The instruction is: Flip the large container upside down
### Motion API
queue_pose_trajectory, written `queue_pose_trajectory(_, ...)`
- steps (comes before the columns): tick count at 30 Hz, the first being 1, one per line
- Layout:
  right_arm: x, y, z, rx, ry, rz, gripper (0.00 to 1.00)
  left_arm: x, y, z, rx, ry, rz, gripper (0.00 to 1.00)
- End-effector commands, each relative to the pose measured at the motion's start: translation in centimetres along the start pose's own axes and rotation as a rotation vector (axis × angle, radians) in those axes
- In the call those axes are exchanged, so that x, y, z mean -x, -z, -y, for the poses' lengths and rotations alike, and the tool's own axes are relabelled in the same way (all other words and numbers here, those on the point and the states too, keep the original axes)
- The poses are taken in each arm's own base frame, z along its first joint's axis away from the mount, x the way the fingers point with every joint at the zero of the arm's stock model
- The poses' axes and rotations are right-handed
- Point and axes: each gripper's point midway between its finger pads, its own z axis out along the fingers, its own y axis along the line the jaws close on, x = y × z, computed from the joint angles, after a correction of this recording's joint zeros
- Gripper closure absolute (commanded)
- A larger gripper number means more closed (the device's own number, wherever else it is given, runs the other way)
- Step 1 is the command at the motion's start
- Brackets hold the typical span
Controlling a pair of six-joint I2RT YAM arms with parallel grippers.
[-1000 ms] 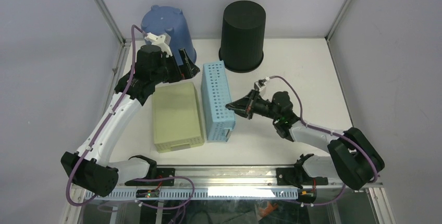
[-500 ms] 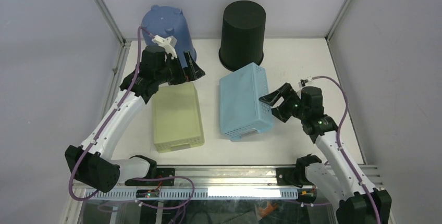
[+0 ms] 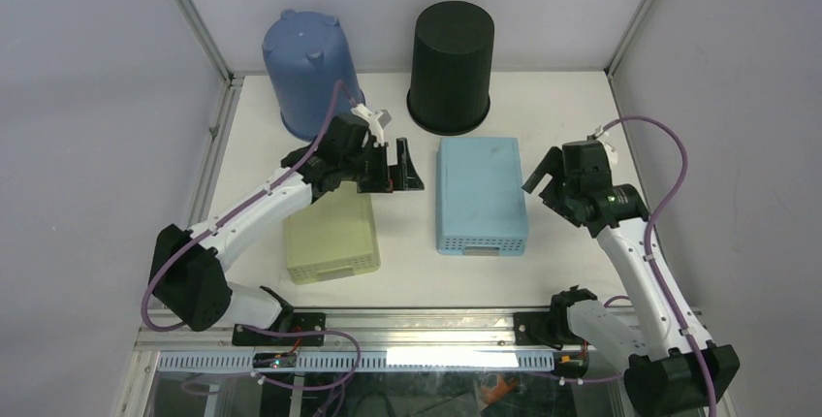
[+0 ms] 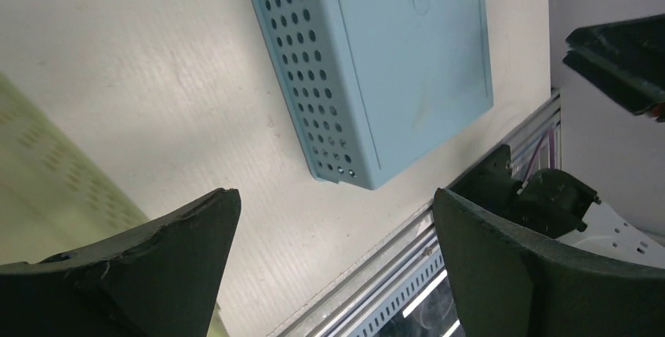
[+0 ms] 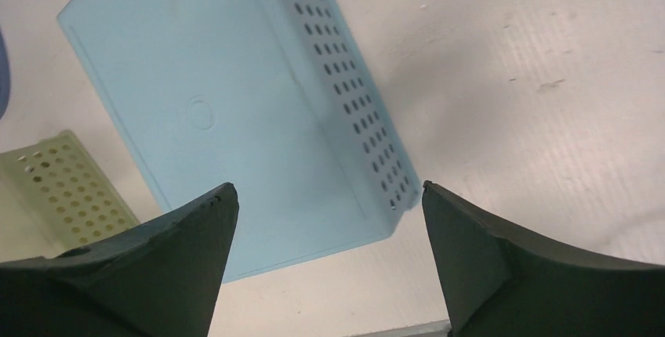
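The large container (image 3: pixel 481 194) is a light blue perforated box lying bottom up on the table, mid-right. It also shows in the left wrist view (image 4: pixel 408 63) and the right wrist view (image 5: pixel 235 117). My right gripper (image 3: pixel 541 176) hovers just right of it, open and holding nothing; in its own view the gripper (image 5: pixel 327 188) stands above the box's near corner. My left gripper (image 3: pixel 395 176) is open and empty, in the air left of the box, over the gap between the two boxes. Its wrist view shows the gripper (image 4: pixel 333 196) above bare table.
A pale yellow-green perforated box (image 3: pixel 330 233) lies bottom up at the left, under the left arm. An upturned blue bucket (image 3: pixel 308 68) and an upturned black bucket (image 3: pixel 453 63) stand at the back. A metal rail (image 3: pixel 417 320) runs along the near edge.
The blue box went from standing on its side, through a tilt, to lying flat bottom up. My right gripper let go, opened and drew back right. The left arm swung toward the middle.
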Motion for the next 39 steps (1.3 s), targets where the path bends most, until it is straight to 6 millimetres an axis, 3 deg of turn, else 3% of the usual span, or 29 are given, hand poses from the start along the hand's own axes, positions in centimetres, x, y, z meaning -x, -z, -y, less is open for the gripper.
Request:
queue_pose_trajectory(1,3.1,2.3,1.5,-0.084,0.016,0.129,0.09,-1.1,-2.3,2.4,-0.109,0.025,-0.017,0.01)
queue_pose_trajectory(5,4.4,4.1,0.8,-0.058,0.001,0.166,0.09,-3.5,-6.3,4.0,-0.178,0.049,-0.123,0.01)
queue_pose_trajectory(11,5.1,6.1,0.2,-0.029,0.014,0.176,0.09,-4.5,-13.0,9.2,-0.335,0.019,-0.212,0.01)
queue_pose_trajectory(15,4.9,6.4,-0.1,-0.012,0.015,0.162,0.09,-2.1,-17.1,15.0,-0.473,-0.060,-0.189,0.01)
queue_pose_trajectory(18,5.0,7.0,-0.2,-0.011,-0.004,0.152,0.07,-0.7,-17.9,18.0,-0.559,-0.099,-0.209,0.02)
queue_pose_trajectory(21,5.4,7.7,0.3,-0.049,-0.016,0.157,0.05,0.2,-15.7,18.7,-0.562,-0.170,-0.170,0.01)
queue_pose_trajectory(26,6.4,7.9,1.8,-0.154,-0.035,0.198,0.01,0.5,-10.6,15.9,-0.448,-0.273,-0.119,0.01)
queue_pose_trajectory(30,7.6,7.7,2.7,-0.242,-0.017,0.228,0.01,1.7,-6.5,10.8,-0.247,-0.255,-0.014,0.01)
queue_pose_trajectory(35,9.3,7.6,4.9,-0.408,-0.056,0.315,0.01,5.7,-0.6,3.2,0.072,-0.161,0.205,0.01)
queue_pose_trajectory(39,10.2,7.7,6.0,-0.494,-0.092,0.374,0.01,9.2,5.0,-0.6,0.295,-0.117,0.388,0.01)
